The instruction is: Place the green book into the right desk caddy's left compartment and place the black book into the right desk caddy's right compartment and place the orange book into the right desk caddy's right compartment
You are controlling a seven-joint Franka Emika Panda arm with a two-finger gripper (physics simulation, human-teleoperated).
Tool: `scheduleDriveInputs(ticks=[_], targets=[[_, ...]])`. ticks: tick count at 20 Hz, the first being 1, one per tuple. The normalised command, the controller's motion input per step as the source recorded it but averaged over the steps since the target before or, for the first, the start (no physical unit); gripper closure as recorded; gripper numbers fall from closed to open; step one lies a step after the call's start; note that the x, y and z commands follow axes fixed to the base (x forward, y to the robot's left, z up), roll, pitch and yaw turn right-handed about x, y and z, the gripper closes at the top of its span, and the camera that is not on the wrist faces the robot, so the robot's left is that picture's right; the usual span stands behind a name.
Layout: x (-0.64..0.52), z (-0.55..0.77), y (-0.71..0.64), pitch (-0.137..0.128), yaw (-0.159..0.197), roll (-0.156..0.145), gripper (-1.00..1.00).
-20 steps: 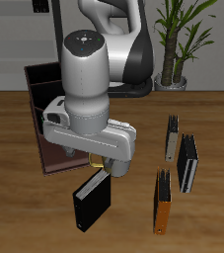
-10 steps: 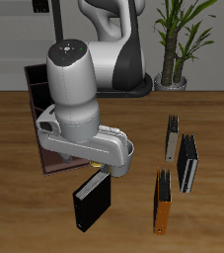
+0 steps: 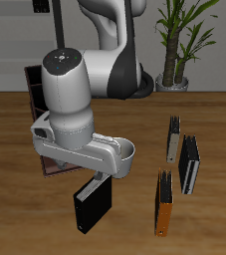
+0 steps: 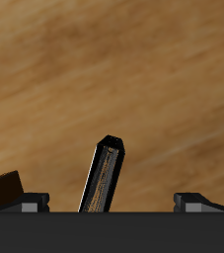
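The black book [image 3: 93,206] stands on the table near the front edge. In the wrist view I see it edge-on as a thin dark slab [image 4: 103,179] between my fingers. My gripper [image 4: 113,203] is open, with its fingertips [image 4: 30,203] wide apart and clear of the book. In the exterior view the gripper [image 3: 97,177] is just above the book's top, mostly hidden under the hand. The orange book [image 3: 164,205] stands beside the black book, apart from it. The right desk caddy [image 3: 32,88] is largely covered by my arm. The green book is hidden.
A tan-grey book [image 3: 172,140] and another black book [image 3: 190,165] stand farther back, beyond the orange book. A potted plant [image 3: 179,40] is at the table's back. A dark corner [image 4: 3,189] shows beside one finger in the wrist view.
My arm has swung toward the caddy side and come lower over the black book. None of the books has moved.
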Motion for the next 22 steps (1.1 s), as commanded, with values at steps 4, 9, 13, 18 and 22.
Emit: scheduleDriveInputs(ticks=[4,9,13,18,22], targets=[[0.04,-0.29,-0.01,0.023,-0.032,-0.018,-1.00],[-0.01,-0.20,0.10,0.006,0.003,-0.001,-1.00],[-0.01,-0.23,0.10,0.004,-0.009,-0.035,-1.00],[0.06,-0.28,0.00,0.043,-0.007,-0.037,-1.00],[0.02,-0.22,-0.02,0.034,-0.013,0.001,1.00]])
